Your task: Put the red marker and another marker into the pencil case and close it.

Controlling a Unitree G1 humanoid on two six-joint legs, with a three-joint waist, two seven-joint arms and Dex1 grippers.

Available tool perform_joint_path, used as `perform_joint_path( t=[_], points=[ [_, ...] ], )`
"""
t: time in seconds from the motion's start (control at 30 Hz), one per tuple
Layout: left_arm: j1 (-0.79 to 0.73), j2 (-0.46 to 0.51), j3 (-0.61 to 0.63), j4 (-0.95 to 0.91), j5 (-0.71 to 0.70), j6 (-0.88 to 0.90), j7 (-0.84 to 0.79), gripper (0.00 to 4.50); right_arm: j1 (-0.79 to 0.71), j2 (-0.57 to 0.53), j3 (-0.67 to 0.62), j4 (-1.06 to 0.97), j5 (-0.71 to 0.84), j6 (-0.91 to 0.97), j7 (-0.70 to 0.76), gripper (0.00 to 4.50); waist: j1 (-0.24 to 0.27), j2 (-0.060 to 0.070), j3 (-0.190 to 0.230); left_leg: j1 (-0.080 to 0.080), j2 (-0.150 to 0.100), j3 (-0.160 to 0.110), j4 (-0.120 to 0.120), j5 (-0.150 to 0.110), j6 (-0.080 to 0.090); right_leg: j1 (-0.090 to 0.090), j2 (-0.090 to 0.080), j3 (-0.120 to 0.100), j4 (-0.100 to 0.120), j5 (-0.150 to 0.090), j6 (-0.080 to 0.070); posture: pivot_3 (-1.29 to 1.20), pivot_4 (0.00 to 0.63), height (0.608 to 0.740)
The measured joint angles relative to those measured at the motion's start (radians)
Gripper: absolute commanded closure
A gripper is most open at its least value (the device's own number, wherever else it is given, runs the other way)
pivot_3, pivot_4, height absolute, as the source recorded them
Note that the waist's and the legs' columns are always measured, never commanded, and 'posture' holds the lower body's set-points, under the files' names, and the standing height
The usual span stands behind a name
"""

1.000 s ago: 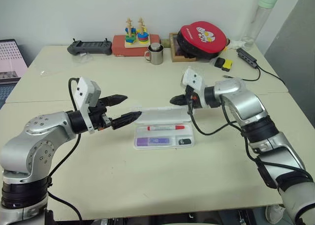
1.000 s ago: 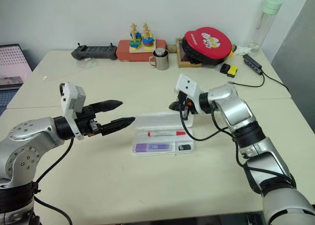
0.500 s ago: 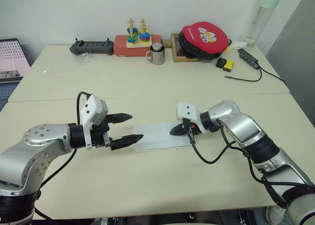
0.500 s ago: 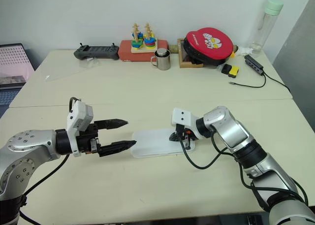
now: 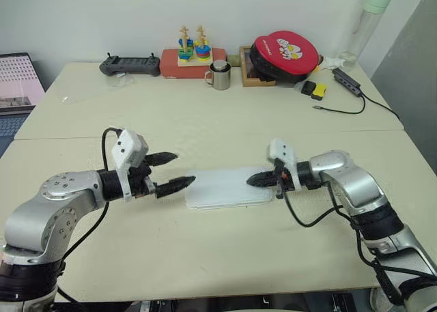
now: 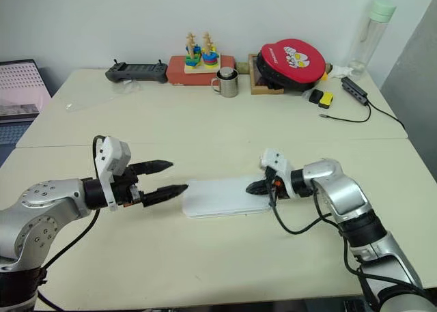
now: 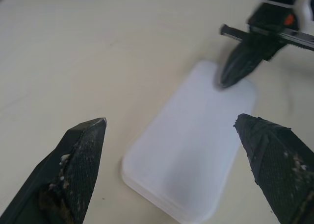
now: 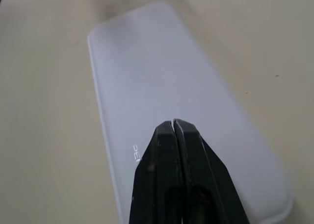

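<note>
Lid now down on pencil case (image 5: 229,187); right gripper (image 5: 251,179) dropped low, fingers pressed together, tip over the case's right end. Left gripper (image 5: 179,171) level beside its left end, fingers spread wide.

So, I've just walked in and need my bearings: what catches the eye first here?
The closed white pencil case lies flat mid-table between both arms. The right gripper, shut, sits at its right end, while the left gripper hangs open off its left end. A red round case stands out at the table's far edge.
</note>
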Motion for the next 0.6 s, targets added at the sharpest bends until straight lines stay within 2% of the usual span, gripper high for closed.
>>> perform_joint_path(
  t=[0.13,0.27,0.3,0.33,0.43,0.53,0.6],
  points=[
    [-0.021,-0.003,0.002,0.111,0.08,-0.047,0.061,0.0,0.021,-0.05,-0.074,-0.008,0.006,0.02,-0.068,2.97,0.0,0.0,0.0,0.0,0.0,0.0,0.0,0.0,0.0,0.0,0.0,-0.001,0.0,0.0,0.0,0.0,0.15,0.74],
    [-0.032,-0.04,-0.007,0.202,0.148,-0.106,0.106,0.0,0.042,-0.055,-0.132,0.038,-0.008,0.035,-0.166,2.1,0.001,0.0,0.0,0.0,-0.001,0.001,0.0,0.0,0.0,-0.001,0.0,0.0,0.0,0.0,0.0,0.0,0.15,0.74],
    [-0.032,-0.049,-0.007,0.222,0.16,-0.117,0.119,0.0,0.053,-0.062,-0.153,0.05,-0.012,0.034,-0.196,1.72,0.001,0.0,0.0,0.0,-0.001,0.001,0.0,0.0,0.0,-0.001,0.0,0.0,0.0,0.0,0.0,0.0,0.15,0.74],
    [-0.031,-0.053,-0.007,0.241,0.173,-0.125,0.125,0.0,0.063,-0.065,-0.173,0.059,-0.014,0.033,-0.218,1.58,0.001,0.0,0.0,0.0,-0.001,0.001,0.0,0.0,0.0,-0.001,0.0,0.0,0.0,0.0,0.0,0.0,0.15,0.74],
    [-0.026,-0.063,-0.007,0.258,0.197,-0.154,0.13,0.0,0.097,-0.06,-0.221,0.068,-0.009,0.033,-0.281,0.79,0.0,0.0,0.0,0.0,0.0,0.002,0.0,0.0,0.0,-0.001,0.0,0.0,0.0,0.0,0.0,0.0,0.15,0.74],
    [-0.02,-0.065,-0.007,0.261,0.206,-0.161,0.124,0.0,0.126,-0.059,-0.249,0.06,-0.006,0.037,-0.316,0.15,-0.001,0.0,0.0,0.0,0.0,0.002,0.0,0.0,0.0,-0.001,0.0,0.0,0.0,0.0,0.0,0.0,0.15,0.74],
    [-0.012,-0.065,-0.007,0.261,0.21,-0.172,0.122,0.0,0.142,-0.054,-0.256,0.049,0.003,0.041,-0.331,0.06,-0.001,0.0,0.0,0.0,0.0,0.002,0.0,0.0,0.0,-0.001,0.0,0.001,0.0,0.0,0.0,0.0,0.15,0.74]
  ],
)
